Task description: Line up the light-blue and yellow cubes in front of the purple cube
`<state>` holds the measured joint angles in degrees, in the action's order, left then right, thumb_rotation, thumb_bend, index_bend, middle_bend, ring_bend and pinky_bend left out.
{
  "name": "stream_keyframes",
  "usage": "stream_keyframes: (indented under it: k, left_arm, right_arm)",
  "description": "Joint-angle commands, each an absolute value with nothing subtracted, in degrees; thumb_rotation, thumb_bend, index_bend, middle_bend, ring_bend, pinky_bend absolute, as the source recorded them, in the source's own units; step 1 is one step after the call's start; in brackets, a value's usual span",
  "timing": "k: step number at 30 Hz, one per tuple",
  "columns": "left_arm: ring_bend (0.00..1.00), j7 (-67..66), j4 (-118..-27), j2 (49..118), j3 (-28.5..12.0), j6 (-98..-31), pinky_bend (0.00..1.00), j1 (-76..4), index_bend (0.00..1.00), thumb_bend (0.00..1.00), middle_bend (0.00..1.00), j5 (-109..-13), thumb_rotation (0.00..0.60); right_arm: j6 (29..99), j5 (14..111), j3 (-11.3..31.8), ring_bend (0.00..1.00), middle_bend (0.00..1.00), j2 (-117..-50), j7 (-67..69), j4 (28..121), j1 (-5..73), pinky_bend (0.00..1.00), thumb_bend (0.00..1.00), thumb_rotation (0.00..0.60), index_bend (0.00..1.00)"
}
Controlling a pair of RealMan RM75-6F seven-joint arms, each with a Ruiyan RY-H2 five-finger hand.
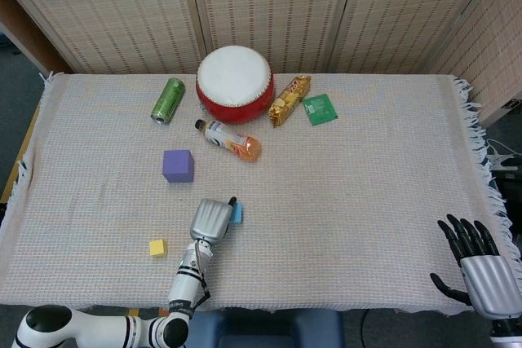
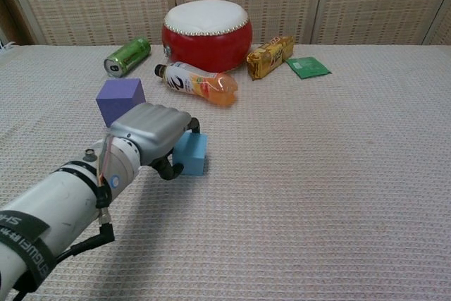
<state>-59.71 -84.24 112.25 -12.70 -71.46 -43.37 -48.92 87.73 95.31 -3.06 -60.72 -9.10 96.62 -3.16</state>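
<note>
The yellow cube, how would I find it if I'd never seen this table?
Start at the big red drum and come towards the table's near edge, past the purple cube. The small yellow cube sits alone, left of the left hand, smallest of the blocks.

Both views are evenly and brightly lit by diffuse overhead light, without glare. Shadows are soft: a faint one lies on the table (image 2: 338, 195) beneath the left arm (image 2: 49, 216) in the chest view. Focus is sharp throughout; the head view bows slightly at its edges.
</note>
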Motion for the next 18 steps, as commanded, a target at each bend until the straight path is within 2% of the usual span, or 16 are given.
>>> stream_keyframes:
  k: [1,4,11,18]
  left_arm:
    - [1.00,-59.0,-84.1,112.0,-12.4,-71.8,1.00,-43.3,0.45,0.40,1.00,-49.5,0.600]
    - [1.00,-58.3,-84.9,111.0,-12.3,-72.6,1.00,-42.9,0.49,0.40,1.00,-50.3,0.600]
    - [1.00,-57.9,-90.3,104.6,-12.4,-75.6,1.00,-40.5,0.50,0.40,1.00,-50.2,0.600]
    - [1.00,-55.5,-91.7,99.3,-13.6,-73.2,1.00,-39.5,0.49,0.40,1.00,-46.3,0.600]
  right_arm:
    - [87.5,95.2,-3.1,0.00,0.00,-60.7,-9.2,96.7,-3.1,0.00,0.03,0.465,0.00]
    - [87.4,95.1,-3.3,0.00,0.00,-60.7,-9.4,96.8,-3.1,0.00,0.03,0.464,0.00]
    - [87.4,95.1,-3.4,0.00,0.00,-60.8,-9.9,96.9,-3.1,0.00,0.03,0.464,0.00]
    - [87.2,95.2,-3.6,0.00,0.00,-61.2,-10.9,97.1,-3.1,0.00,0.03,0.464,0.00]
